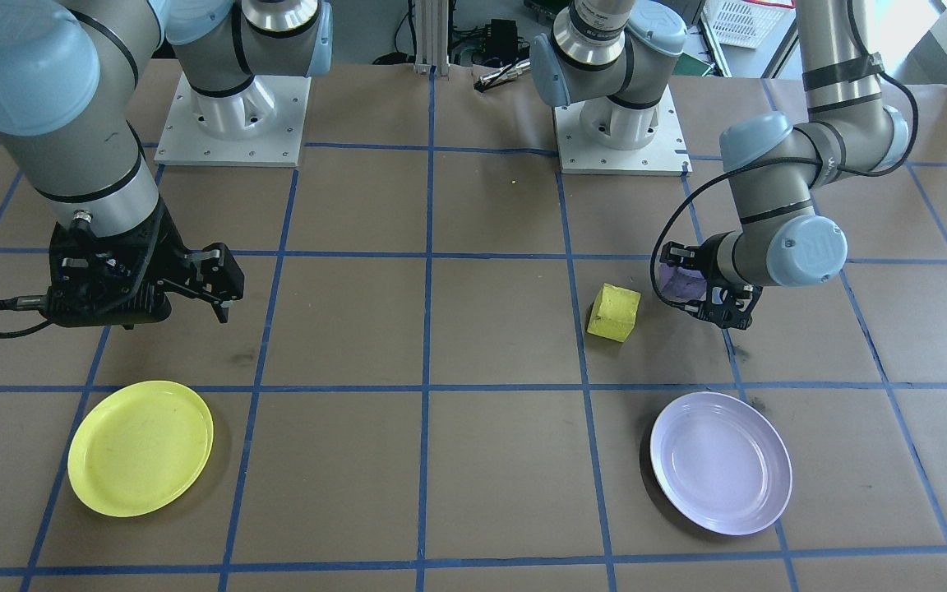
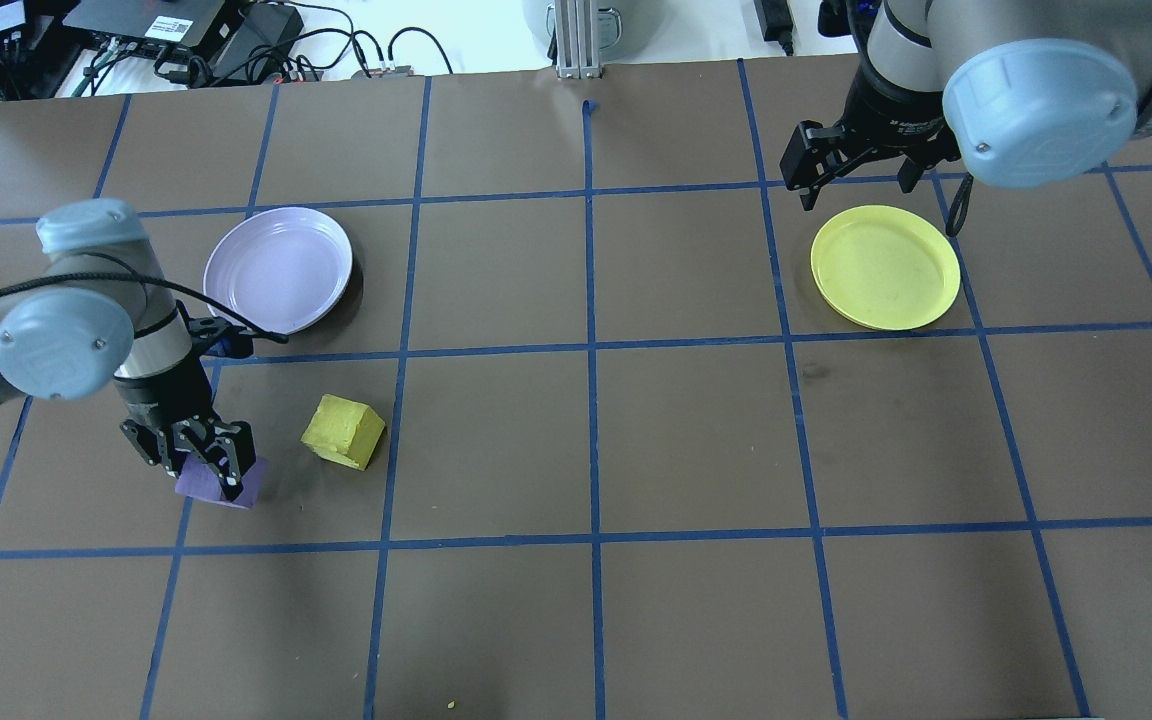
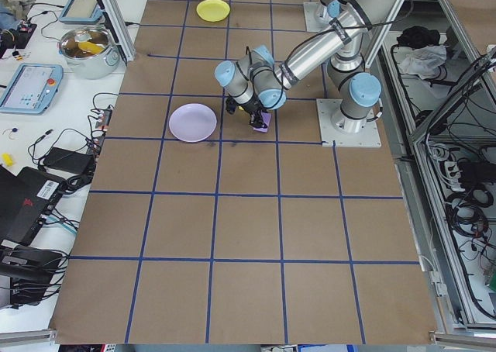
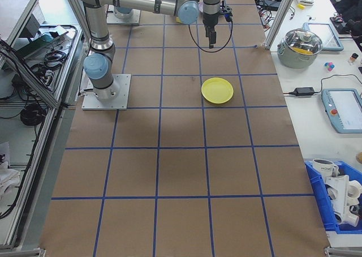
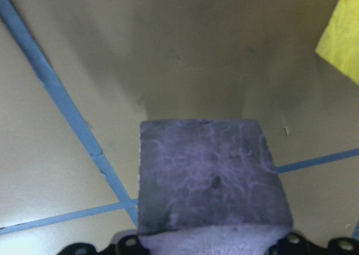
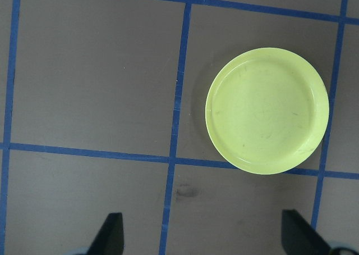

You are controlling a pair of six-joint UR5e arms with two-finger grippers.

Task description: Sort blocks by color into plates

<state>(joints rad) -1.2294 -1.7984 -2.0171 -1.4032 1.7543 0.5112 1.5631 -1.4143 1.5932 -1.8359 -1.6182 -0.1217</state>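
Observation:
My left gripper (image 2: 208, 468) is shut on the dark purple block (image 2: 226, 490) low over the table; that block (image 5: 210, 176) shows at the bottom centre of the left wrist view. The yellow block (image 2: 343, 431) lies tilted on the table just beside it, toward the centre, and shows as a corner (image 5: 342, 36) in the wrist view. Beyond them lies the empty lavender plate (image 2: 278, 270). My right gripper (image 2: 851, 170) hangs open and empty near the far edge of the empty yellow plate (image 2: 886, 267), which the right wrist view shows whole (image 6: 267, 110) ahead of the open fingers (image 6: 109, 235).
Blue tape lines grid the brown table. Both arm bases (image 1: 233, 123) (image 1: 621, 131) stand on the robot's side. A pot (image 3: 87, 48), a tablet (image 3: 27, 84) and cables lie on a bench off the table's far side. A blue bin (image 4: 339, 197) stands off one corner.

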